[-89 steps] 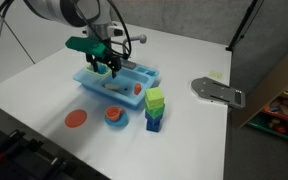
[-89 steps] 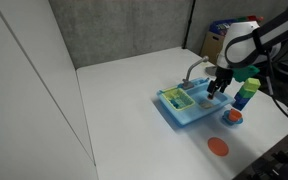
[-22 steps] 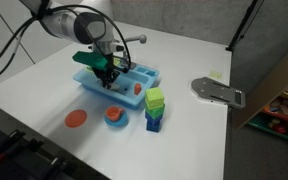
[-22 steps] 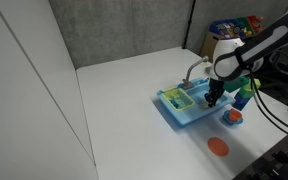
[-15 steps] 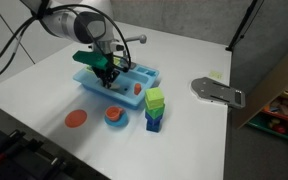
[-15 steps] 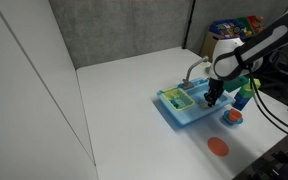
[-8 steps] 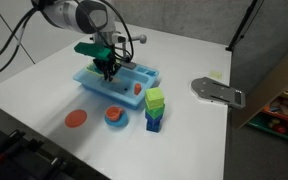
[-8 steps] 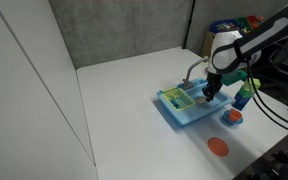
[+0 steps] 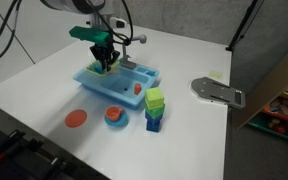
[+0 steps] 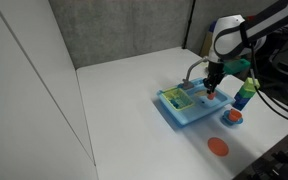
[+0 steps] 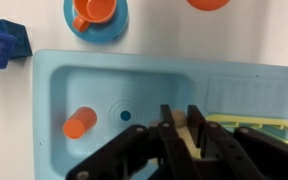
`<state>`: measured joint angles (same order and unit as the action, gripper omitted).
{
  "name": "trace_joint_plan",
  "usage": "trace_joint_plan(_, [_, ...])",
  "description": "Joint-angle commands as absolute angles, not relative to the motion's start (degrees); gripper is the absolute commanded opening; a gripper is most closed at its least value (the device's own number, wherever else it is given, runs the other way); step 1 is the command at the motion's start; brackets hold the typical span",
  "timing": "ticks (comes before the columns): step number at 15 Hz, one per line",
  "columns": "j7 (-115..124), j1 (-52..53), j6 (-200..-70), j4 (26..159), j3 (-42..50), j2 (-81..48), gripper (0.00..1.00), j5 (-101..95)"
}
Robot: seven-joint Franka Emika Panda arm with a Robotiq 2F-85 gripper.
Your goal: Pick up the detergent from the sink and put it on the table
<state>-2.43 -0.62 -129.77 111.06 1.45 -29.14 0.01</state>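
Exterior view: gripper (image 9: 106, 64) hangs just above the sink (image 9: 124, 92), over the end away from the orange piece (image 9: 137, 88). The bottle is too small to make out here. The table (image 9: 184, 60) has bare white surface on all sides of the sink.

Exterior view: gripper (image 10: 212, 90) is over the sink (image 10: 182, 112), near the faucet (image 10: 194, 70). The fingers look narrow; what they hold is hidden.

Wrist view: fingers (image 11: 167, 135) are drawn in close, pinching the detergent (image 11: 181, 137) between them. It sits over the main basin of the sink (image 11: 104, 60), beside the yellow-green rack (image 11: 254, 125), with the drain (image 11: 125, 115) and the orange piece (image 11: 80, 122) off to one side.

Look: a pale cream sliver, narrow and plain. Only the strip between the pads shows; no cap or label can be told.

Handling, as a judgement: a hollow plastic toy, so very light, stiff and smooth-skinned. It is slippery enough to twist or pop out under a hard squeeze. Best held across the flat body at mid-height with modest force, as the pinch seems to sit now. Set it down low; it is likely to topple.
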Motion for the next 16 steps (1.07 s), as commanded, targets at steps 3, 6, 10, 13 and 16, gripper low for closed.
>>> trace_joint_plan(3, [-4.02,-0.68,-125.19,114.79,-0.05,-22.52,0.08,-0.12])
trace_joint_plan(6, [-5.04,-0.55,-122.85,117.14,-0.81,-20.03,0.08,-0.04])
trace_joint_plan(10, [-6.82,-0.5,-120.73,120.54,-1.52,-17.48,0.08,0.08])
trace_joint_plan(13, [-8.38,-0.46,-118.93,123.18,-1.98,-16.08,0.08,0.18])
trace_joint_plan(16, [-10.0,-0.39,-117.5,125.89,-2.29,-14.73,0.08,0.1])
